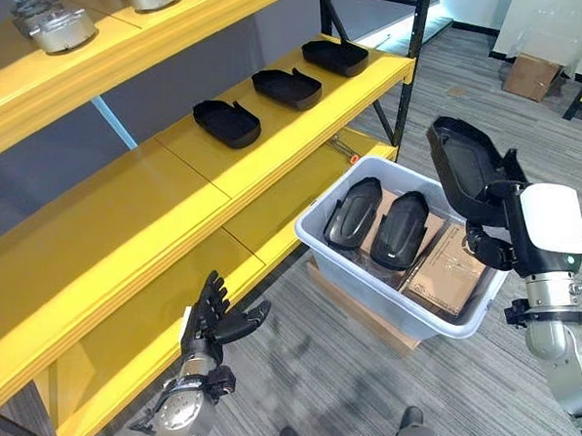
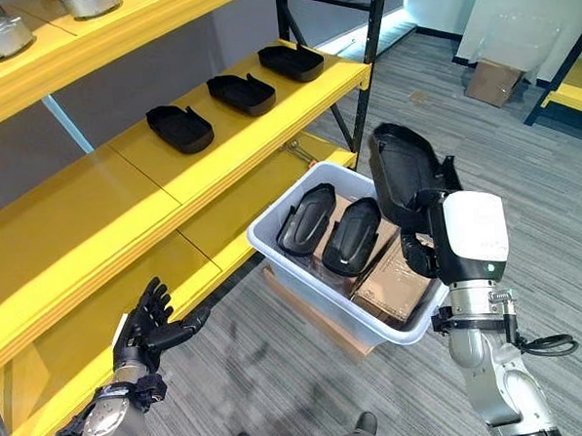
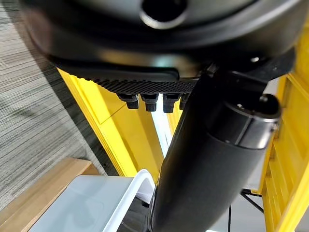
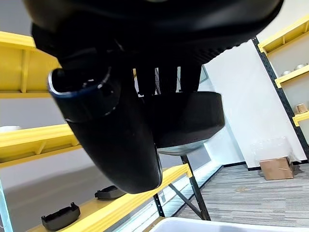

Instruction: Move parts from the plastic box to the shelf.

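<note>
From the left eye view, the right hand (image 1: 495, 229) at about 3 o'clock grips a black moulded plastic part (image 1: 464, 166), holding it upright above the right rim of the pale grey plastic box (image 1: 373, 290). Two more black parts (image 1: 377, 221) lie side by side in the box on brown cardboard (image 1: 448, 270). Three others sit in a row on the yellow metal shelf (image 1: 201, 174), toward 12 o'clock, with bare shelf surface to their left. The left hand (image 1: 216, 318), at 7 o'clock, has its fingers spread and holds nothing, just off the lower shelf's front edge. Grey carpet floor (image 1: 309, 373) lies open between box and hand.

The left wrist view shows straight fingers (image 3: 149, 100) before the yellow frame, the box rim below.

In the right wrist view, fingers (image 4: 164, 79) and thumb (image 4: 113, 140) clamp the black part, shelf parts beyond.
</note>
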{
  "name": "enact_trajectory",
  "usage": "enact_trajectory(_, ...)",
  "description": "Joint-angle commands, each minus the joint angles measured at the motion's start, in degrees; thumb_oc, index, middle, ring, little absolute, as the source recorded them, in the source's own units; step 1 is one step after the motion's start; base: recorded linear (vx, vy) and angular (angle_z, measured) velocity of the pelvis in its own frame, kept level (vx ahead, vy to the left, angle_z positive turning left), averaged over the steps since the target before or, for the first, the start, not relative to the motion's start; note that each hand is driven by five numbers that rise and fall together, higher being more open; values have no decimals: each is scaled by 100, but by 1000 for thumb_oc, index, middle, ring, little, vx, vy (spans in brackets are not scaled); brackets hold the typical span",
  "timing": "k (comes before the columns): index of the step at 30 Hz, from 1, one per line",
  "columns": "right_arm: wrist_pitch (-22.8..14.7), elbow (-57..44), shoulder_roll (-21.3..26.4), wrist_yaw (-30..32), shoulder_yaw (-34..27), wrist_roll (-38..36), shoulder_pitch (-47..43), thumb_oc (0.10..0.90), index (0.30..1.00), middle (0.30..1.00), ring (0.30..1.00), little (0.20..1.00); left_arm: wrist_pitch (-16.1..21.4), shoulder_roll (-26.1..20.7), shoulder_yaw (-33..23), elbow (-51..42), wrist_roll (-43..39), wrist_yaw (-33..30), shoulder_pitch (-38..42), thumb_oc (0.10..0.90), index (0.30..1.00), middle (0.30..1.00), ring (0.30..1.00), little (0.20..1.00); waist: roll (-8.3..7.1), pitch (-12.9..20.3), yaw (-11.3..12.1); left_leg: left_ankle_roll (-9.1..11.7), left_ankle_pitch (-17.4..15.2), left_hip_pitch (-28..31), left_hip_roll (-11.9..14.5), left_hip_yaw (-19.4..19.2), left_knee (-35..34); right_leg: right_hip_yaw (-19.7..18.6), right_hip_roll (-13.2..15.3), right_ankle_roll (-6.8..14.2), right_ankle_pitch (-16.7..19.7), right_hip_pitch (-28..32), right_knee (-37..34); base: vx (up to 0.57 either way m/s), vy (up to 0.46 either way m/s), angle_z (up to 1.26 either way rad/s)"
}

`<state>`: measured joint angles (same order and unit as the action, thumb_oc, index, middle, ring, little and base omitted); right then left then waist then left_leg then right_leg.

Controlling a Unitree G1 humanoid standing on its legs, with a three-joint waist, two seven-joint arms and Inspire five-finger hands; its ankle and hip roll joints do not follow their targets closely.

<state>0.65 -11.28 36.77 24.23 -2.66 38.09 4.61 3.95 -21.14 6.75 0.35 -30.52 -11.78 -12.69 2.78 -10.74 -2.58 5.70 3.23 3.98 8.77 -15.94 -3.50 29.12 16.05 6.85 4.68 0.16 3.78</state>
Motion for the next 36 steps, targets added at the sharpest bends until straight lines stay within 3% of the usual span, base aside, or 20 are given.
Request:
enact_trajectory(1, -243, -509, 252, 378, -151, 170, -807, 400, 300, 300, 300, 300, 566, -137, -406, -597, 294, 83, 322, 900, 1000, 1000, 1000, 1000, -262, 363, 96, 34, -297, 69, 141, 25, -118, -116, 103, 332, -608, 592, -156, 11, 57, 15)
enact_trajectory(8, -289, -415, 212, 337, 193, 65, -1268, 400, 300, 300, 300, 300, 618, -193, -421, -610, 241, 18, 383, 900, 1000, 1000, 1000, 1000, -383, 247, 319, 0, -394, -379, 10, 195, 225, -30, 191, 445, -308, 598, -476, -22, 57, 16)
enact_trajectory(11, -253, -345, 148, 316, 428, 3, -1603, 400, 300, 300, 300, 300, 677, -259, -393, -670, 153, -22, 479, 900, 1000, 1000, 1000, 1000, -441, 119, 448, -115, -673, -855, -186, 407, 843, 41, 378, 513, -149, 561, -475, -18, 174, 34)
enact_trajectory(12, -239, -309, 93, 297, 580, -7, -1759, 400, 300, 300, 300, 300, 690, -286, -367, -692, 143, -53, 504, 900, 1000, 1000, 1000, 1000, -437, 58, 517, -240, -828, -1006, -349, 486, 1037, 54, 543, 579, 21, 521, -406, -3, 257, 34)
enact_trajectory(15, -196, -227, 50, 284, 681, 49, -1871, 400, 300, 300, 300, 300, 708, -299, -380, -695, 139, -71, 516, 900, 1000, 1000, 1000, 1000, -427, 36, 558, -368, -953, -1110, -515, 500, 1153, 32, 727, 676, 265, 483, -365, 38, 229, 23)
enact_trajectory(16, -149, -157, 0, 232, 718, 87, -1870, 400, 300, 300, 300, 300, 706, -322, -383, -691, 151, -69, 522, 900, 1000, 1000, 1000, 1000, -416, 75, 579, -496, -1007, -1110, -663, 566, 1108, -29, 851, 708, 389, 467, -257, 130, 329, 21)
enact_trajectory(18, -140, -148, -28, 222, 693, 76, -1830, 400, 300, 300, 300, 300, 701, -350, -370, -692, 166, -73, 542, 900, 1000, 1000, 1000, 1000, -405, 91, 537, -570, -1034, -1069, -724, 613, 1067, -193, 881, 669, 413, 414, -67, 77, 190, 27)
enact_trajectory(19, -162, -156, -21, 207, 651, 41, -1755, 400, 300, 300, 300, 300, 706, -394, -333, -669, 170, -67, 566, 900, 1000, 1000, 1000, 1000, -402, 75, 411, -661, -901, -1043, -800, 623, 963, -631, 770, 489, 411, 241, 97, 50, 165, 60)
enact_trajectory(21, -198, -166, -24, 176, 571, -11, -1642, 400, 300, 300, 300, 300, 698, -465, -281, -612, 201, -66, 664, 900, 1000, 1000, 1000, 1000, -301, 60, 167, -727, -737, -838, -866, 792, 615, -1729, 161, 303, 70, -191, 372, 115, 233, 86)
enact_trajectory(22, -210, -176, -35, 175, 549, -23, -1595, 400, 300, 300, 300, 300, 678, -465, -284, -615, 259, -53, 656, 900, 1000, 1000, 1000, 1000, -263, 46, 137, -750, -718, -741, -880, 829, 525, -1951, 0, 244, -58, -304, 485, 153, 200, 66)
enact_trajectory(23, -279, -214, -24, 183, 551, -57, -1552, 400, 300, 300, 300, 300, 643, -487, -264, -589, 361, -28, 661, 900, 1000, 1000, 1000, 1000, -183, 8, 24, -779, -705, -598, -882, 939, 415, -2385, -365, 126, -318, -574, 671, 150, 148, 32)
enact_trajectory(26, -338, -238, -71, 186, 515, -127, -1497, 400, 300, 300, 300, 300, 657, -480, -272, -616, 402, 15, 678, 900, 1000, 1000, 1000, 1000, -169, -125, -48, -806, -766, -385, -920, 1012, 396, -2644, -502, 136, -309, -889, 539, 143, 41, 7)
enact_trajectory(27, -359, -236, -91, 161, 540, -129, -1510, 400, 300, 300, 300, 300, 657, -470, -242, -590, 385, 18, 724, 900, 1000, 1000, 1000, 1000, -193, -204, -113, -787, -842, -242, -905, 1094, 406, -2855, -534, 248, -113, -1199, 217, 192, -71, -2)
enact_trajectory(30, -420, -321, -48, 184, 472, -92, -1463, 400, 300, 300, 300, 300, 676, -430, -223, -534, 371, 33, 704, 900, 1000, 1000, 1000, 1000, -269, -273, -255, -749, -1031, -31, -907, 1239, 512, -3208, -562, 395, 82, -1380, -258, 188, -92, 22)
enact_trajectory(33, -419, -324, -20, 194, 441, -85, -1442, 400, 300, 300, 300, 300, 687, -386, -167, -489, 352, 41, 700, 900, 1000, 1000, 1000, 1000, -309, -277, -312, -715, -1139, 93, -905, 1324, 579, -3307, -558, 444, 180, -1406, -374, 122, -101, 63)
enact_trajectory(36, -443, -358, 15, 226, 305, -109, -1328, 400, 300, 300, 300, 300, 675, -295, -147, -464, 362, 29, 687, 900, 1000, 1000, 1000, 1000, -446, -121, -366, -604, -1335, 347, -842, 1512, 643, -3381, -560, 439, 247, -1168, -358, 204, -251, 40)
